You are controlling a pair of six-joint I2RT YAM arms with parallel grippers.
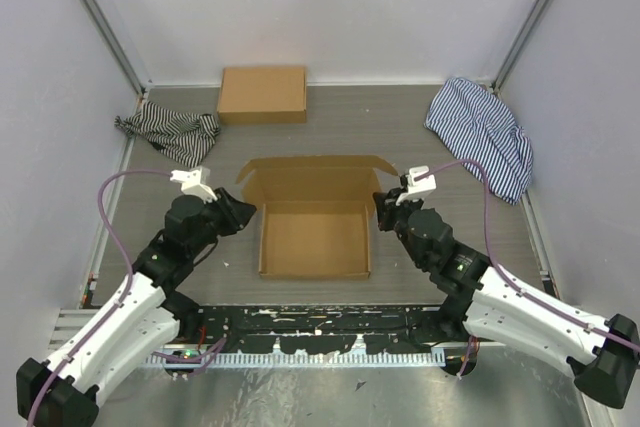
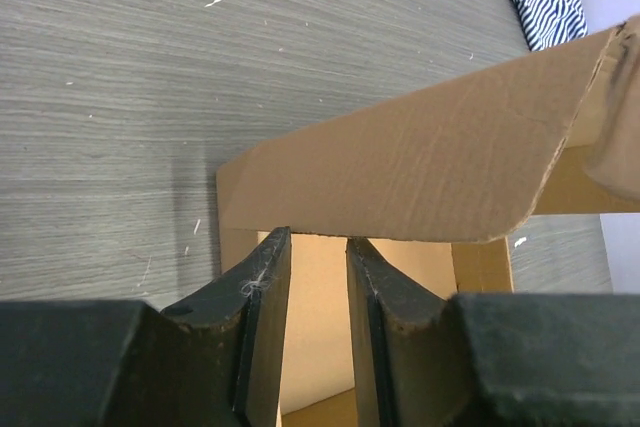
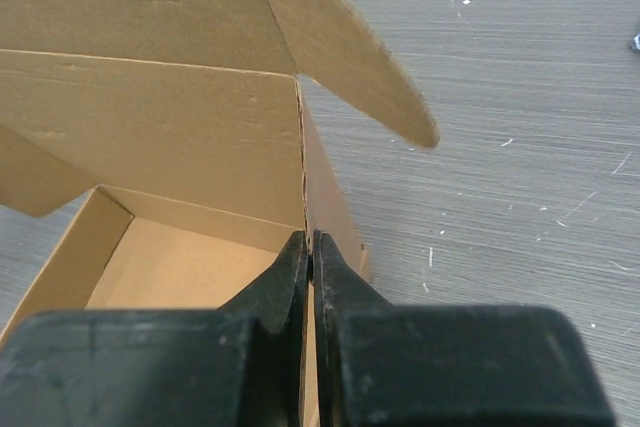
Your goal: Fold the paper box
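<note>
The paper box (image 1: 315, 239) sits mid-table as a shallow open tray, its lid (image 1: 315, 179) standing open at the back with side flaps spread. My right gripper (image 1: 380, 207) is at the box's right wall, and in the right wrist view it (image 3: 308, 239) is shut on the top edge of that wall (image 3: 325, 197). My left gripper (image 1: 247, 212) is at the box's left side. In the left wrist view it (image 2: 318, 242) stands partly open under the lid's side flap (image 2: 400, 167), with tan cardboard showing in the gap. Whether its fingers touch the cardboard I cannot tell.
A second, closed brown cardboard box (image 1: 262, 94) lies at the back. A dark striped cloth (image 1: 170, 134) is crumpled at the left, and a blue-and-white striped cloth (image 1: 482, 132) at the right. White walls close in the table on three sides.
</note>
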